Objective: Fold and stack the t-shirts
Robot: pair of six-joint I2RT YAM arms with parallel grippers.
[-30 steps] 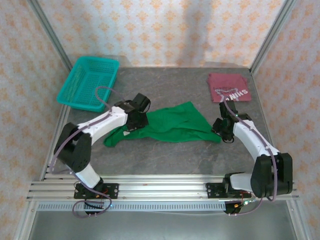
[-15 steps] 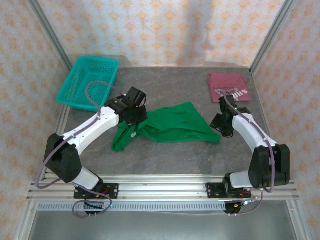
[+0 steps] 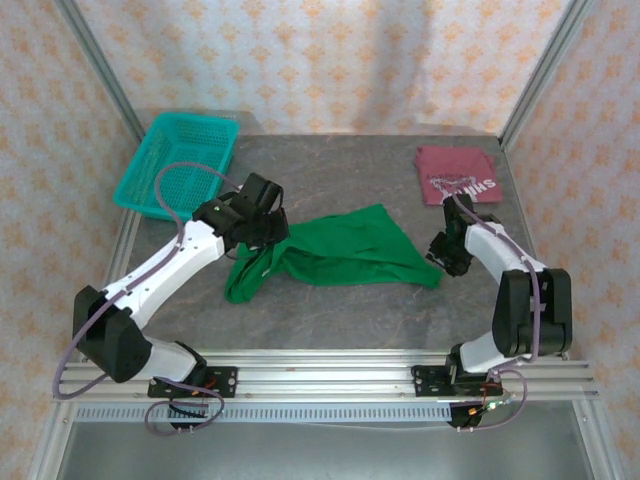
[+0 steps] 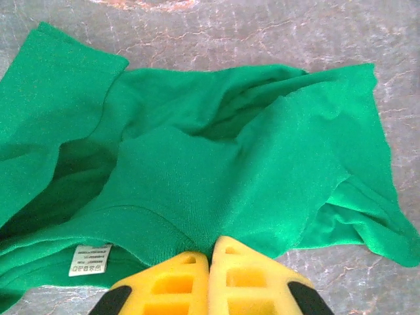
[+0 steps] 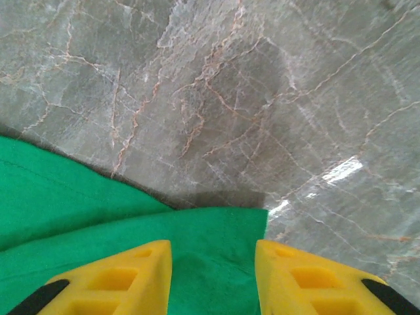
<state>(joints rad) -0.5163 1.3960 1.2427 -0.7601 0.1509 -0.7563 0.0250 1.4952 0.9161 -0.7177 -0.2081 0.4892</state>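
Note:
The bright green t-shirt (image 3: 345,250) lies crumpled across the middle of the table. My left gripper (image 3: 268,238) is shut on the shirt's left part; in the left wrist view the yellow fingers (image 4: 190,275) pinch the green cloth (image 4: 249,164) beside the collar, close to a white label (image 4: 90,258). My right gripper (image 3: 443,262) stands open over the shirt's right corner (image 5: 216,230), one finger (image 5: 131,269) on each side of the cloth. The maroon t-shirt (image 3: 455,173) with white lettering lies folded at the back right.
A teal mesh basket (image 3: 178,165) sits at the back left of the grey marble table (image 3: 330,315). Patterned walls with metal posts close in the table at the back and sides. An aluminium rail (image 3: 320,380) runs along the near edge.
The left arm has risen with the green cloth, bunching the shirt's left side. The right gripper stayed at the shirt's right corner.

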